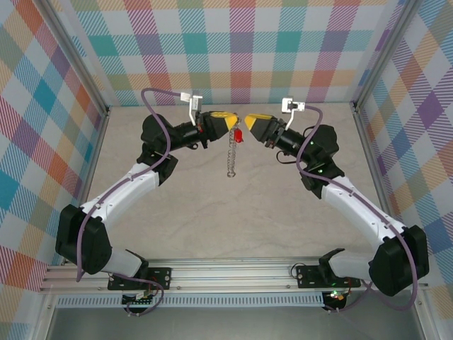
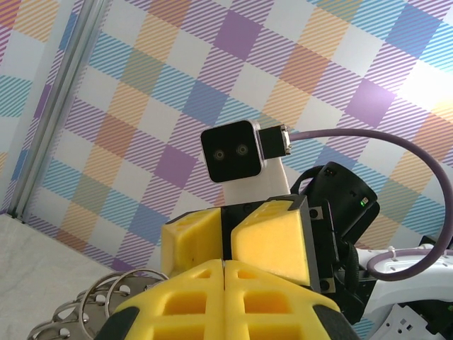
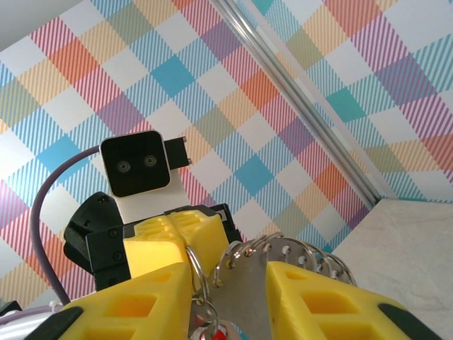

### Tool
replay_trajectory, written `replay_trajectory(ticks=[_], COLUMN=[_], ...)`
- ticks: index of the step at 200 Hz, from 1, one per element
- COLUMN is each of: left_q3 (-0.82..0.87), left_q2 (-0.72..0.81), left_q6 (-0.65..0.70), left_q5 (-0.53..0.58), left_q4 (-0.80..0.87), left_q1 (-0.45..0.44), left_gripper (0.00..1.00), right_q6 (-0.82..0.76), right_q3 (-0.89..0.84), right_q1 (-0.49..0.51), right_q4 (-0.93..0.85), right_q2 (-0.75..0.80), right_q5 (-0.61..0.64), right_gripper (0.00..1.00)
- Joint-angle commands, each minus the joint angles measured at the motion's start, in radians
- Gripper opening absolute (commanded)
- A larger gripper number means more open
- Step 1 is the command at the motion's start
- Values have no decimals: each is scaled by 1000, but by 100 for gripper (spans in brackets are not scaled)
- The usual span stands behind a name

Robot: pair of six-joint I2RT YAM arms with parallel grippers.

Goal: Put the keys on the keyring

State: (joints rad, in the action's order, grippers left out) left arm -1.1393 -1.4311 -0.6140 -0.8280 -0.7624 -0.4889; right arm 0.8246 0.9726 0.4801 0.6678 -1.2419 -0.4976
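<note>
Left pincer [image 1: 232, 122] is shut, yellow pads flush w/ only a hairline seam in its own wrist view [image 2: 224, 283], clamped on the keyring [image 1: 231, 159], which hangs from its tip over the far-middle of the desk [image 1: 212, 227]. From the top the keyring reads edge-on: a thin beaded line, long axis running from the pincer tips toward the near side. In the left wrist view the keyring [image 2: 88, 312] is a fan of small loops low left of the pads. Right pincer [image 1: 249, 122] faces the left one tip to tip, just beside it. Its jaws are apart [image 3: 230, 283], w/ the keyring [image 3: 283, 253] standing in the gap, and the pads aren't pressing anything I can make out. The key [image 1: 239, 134], red head, sits between and just below the two tips at the keyring's top end. Blade direction: too small to tell.
</note>
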Motion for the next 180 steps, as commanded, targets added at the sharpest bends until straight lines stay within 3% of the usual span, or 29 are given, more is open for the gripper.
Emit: replay_trajectory(ticks=[1,180], left_q3=[-4,-16], left_q2=[3,-5], left_q6=[-9,-2], left_q5=[0,3], left_q4=[-69,-59], left_q1=[-11,-15], left_gripper=[0,0], right_q6=[10,7], right_q3=[41,38], right_q1=[14,41], right_q4=[72,75], right_q2=[-9,-28], right_q5=[-19,-67], right_gripper=[33,23])
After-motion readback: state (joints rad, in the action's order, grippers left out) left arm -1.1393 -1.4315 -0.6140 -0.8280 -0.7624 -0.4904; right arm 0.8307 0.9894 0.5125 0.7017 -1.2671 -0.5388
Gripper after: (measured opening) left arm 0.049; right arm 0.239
